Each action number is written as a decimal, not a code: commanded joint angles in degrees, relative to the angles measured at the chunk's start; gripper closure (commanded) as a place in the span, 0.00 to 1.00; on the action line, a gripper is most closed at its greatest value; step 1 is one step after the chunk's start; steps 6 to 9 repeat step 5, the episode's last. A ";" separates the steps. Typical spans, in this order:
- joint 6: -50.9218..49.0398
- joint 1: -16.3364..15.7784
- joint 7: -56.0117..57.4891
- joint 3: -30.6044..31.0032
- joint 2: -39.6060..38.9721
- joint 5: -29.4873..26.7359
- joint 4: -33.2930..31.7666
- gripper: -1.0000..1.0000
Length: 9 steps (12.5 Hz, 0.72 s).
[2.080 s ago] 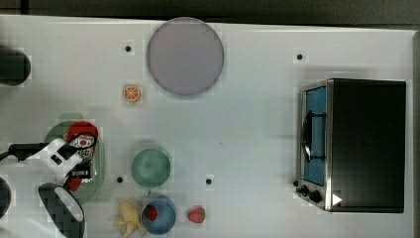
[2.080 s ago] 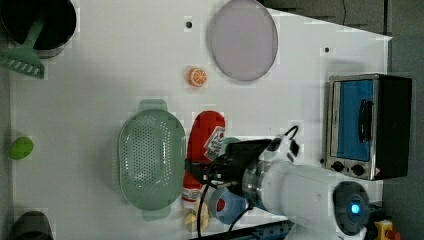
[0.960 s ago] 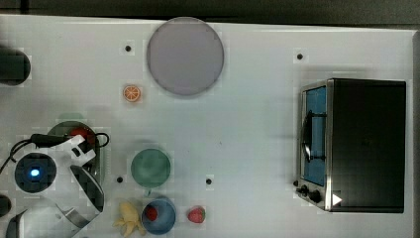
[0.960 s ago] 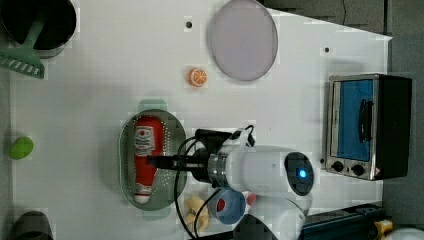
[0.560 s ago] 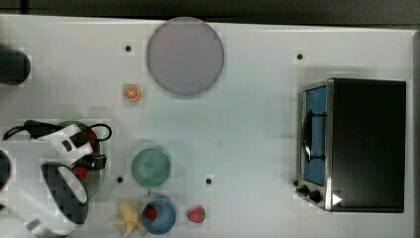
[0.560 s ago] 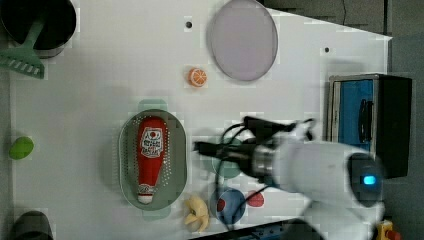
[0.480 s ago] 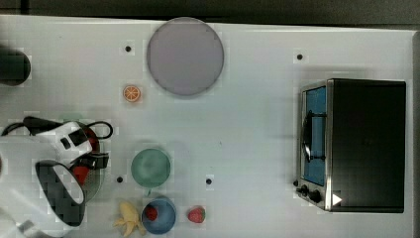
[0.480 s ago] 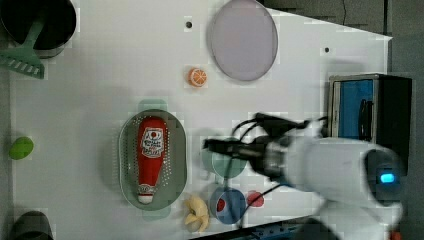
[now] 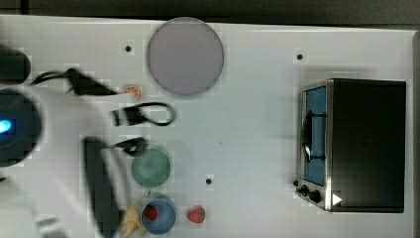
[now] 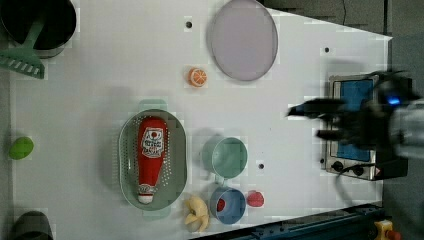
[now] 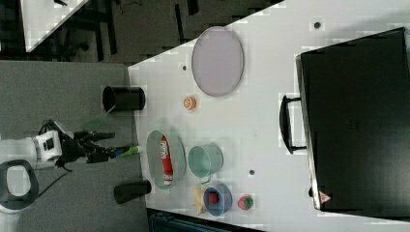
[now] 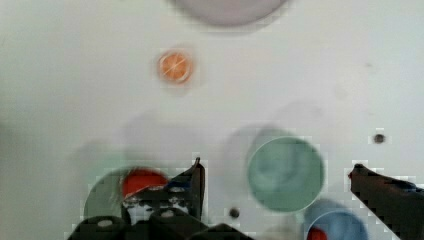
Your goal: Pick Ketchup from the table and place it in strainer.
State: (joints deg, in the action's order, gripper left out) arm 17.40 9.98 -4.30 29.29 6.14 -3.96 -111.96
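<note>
Ketchup lying in the strainer, arm lifted clear.

Surface [image 10: 125, 60] first: on it the pale green strainer [image 10: 127, 165] holds the ketchup [image 10: 151, 150] lengthwise, cap toward the left view's bottom. Gripper [image 12: 275, 187] hangs high, jaws wide, holding nothing. Placement looks done; a good finish means withdrawing straight without clipping the cup [image 10: 229, 157] beside it.
</note>
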 commanded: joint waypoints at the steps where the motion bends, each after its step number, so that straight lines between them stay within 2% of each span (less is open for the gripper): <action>1: -4.12 3.88 6.67 -8.87 1.23 -0.76 1.75 0.00; 5: -4.12 4.01 7.83 -19.63 3.27 -0.33 1.95 0.00; 9: -4.12 4.01 7.83 -19.63 3.27 -0.33 1.95 0.00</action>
